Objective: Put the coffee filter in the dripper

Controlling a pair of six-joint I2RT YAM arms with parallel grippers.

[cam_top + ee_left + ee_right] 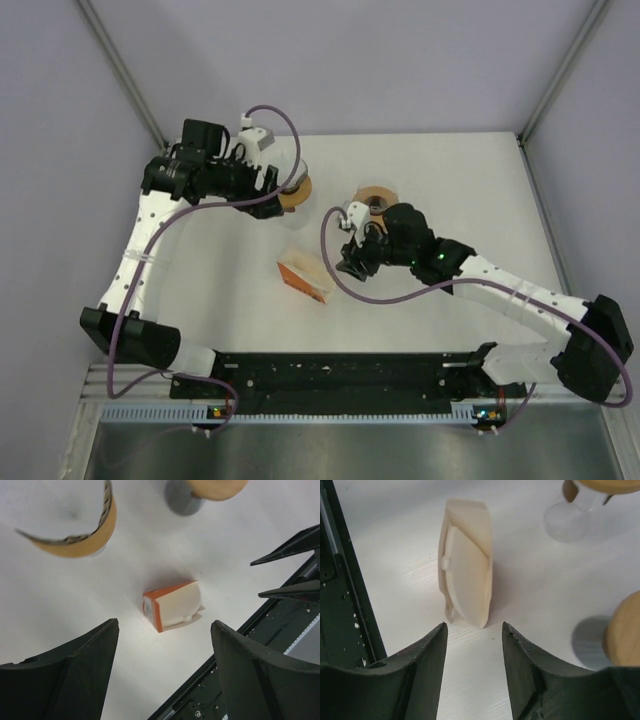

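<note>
Coffee filters: a cream stack lying on its side in an orange box, near the middle of the white tabletop. No filter is in the dripper.

Dripper: glass with a wooden collar, standing left of centre toward the back of the tabletop, well apart from the filters. A grey cup with a wooden lid stands to its right.

Left hand: raised beside the dripper; contact cannot be determined from the overhead view. The left wrist view shows its fingers spread wide with nothing held, and the box on the tabletop below them.

Right hand: raised well above the tabletop, just right of the box. Its fingers are moderately apart and hold nothing. The filter stack lies ahead of the fingertips, not between them and not touched.
</note>
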